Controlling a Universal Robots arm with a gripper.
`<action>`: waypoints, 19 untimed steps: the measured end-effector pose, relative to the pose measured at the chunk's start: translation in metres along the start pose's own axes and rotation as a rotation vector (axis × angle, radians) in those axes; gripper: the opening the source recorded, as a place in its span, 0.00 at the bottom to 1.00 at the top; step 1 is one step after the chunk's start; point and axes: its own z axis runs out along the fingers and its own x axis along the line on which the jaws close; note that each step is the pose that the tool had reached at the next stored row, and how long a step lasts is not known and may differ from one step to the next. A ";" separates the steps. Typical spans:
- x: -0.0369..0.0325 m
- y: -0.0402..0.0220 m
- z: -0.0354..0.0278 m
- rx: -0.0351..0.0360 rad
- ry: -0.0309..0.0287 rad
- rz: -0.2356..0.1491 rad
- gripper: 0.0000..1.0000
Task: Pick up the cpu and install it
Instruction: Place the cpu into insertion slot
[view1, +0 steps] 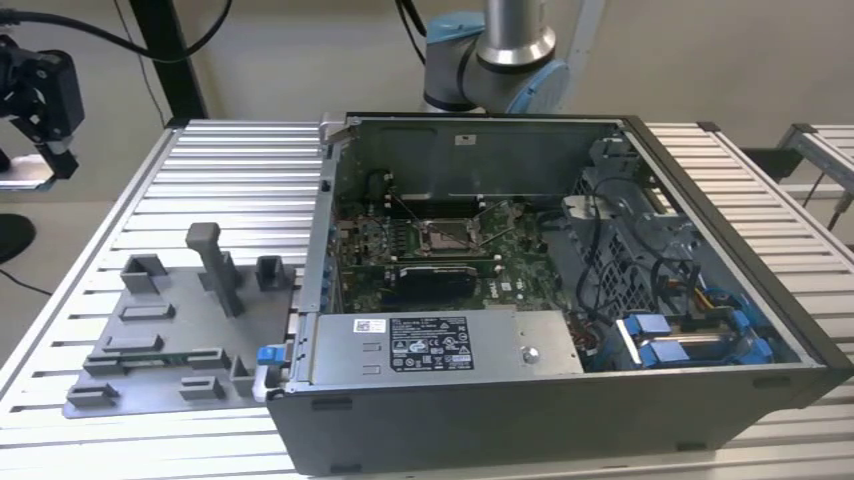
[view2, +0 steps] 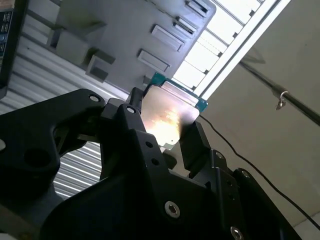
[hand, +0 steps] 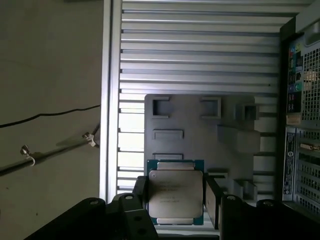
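Black metal makes up the tool (view1: 54, 150), which hangs at the exterior view's far left, seen against the floor beside the edge of the slatted aluminium desk (view1: 227, 180). In both wrist views its two fingers (hand: 212, 197) are pinched against opposite sides of the cpu (hand: 175, 192), a flat square chip with a pale silvery top and a thin green-blue border. The chip is lifted clear of everything below it, and in the second wrist view its metal face catches a bright glare. Below and beyond the held chip in the first wrist view lies a grey plastic fixture tray (hand: 200, 135) with several rectangular pockets and raised blocks. In the exterior view this tray sits on the left part of the desk, with a tall grey post (view1: 214, 265) standing upright on it. Just to the right of the tray is an open dark computer case (view1: 534, 410), lying on its side with its interior facing up. Inside, towards the left, is a green motherboard (view1: 387, 255) with a square, metal-framed socket (view1: 445, 236) near its middle. A silvery power supply box (view1: 441, 345) with a label lies in front of the board. Further right are black cables and blue plastic parts (view1: 667, 335). Behind the case stands the silver and pale blue robot arm base (view1: 501, 60).
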 end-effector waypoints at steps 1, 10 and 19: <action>-0.0016 -0.0001 0.0001 -0.0001 -0.0001 0.000 0.00; -0.0327 -0.0005 -0.0001 -0.0002 -0.0002 0.000 0.00; -0.0689 -0.0011 -0.0004 -0.0002 -0.0002 0.000 0.00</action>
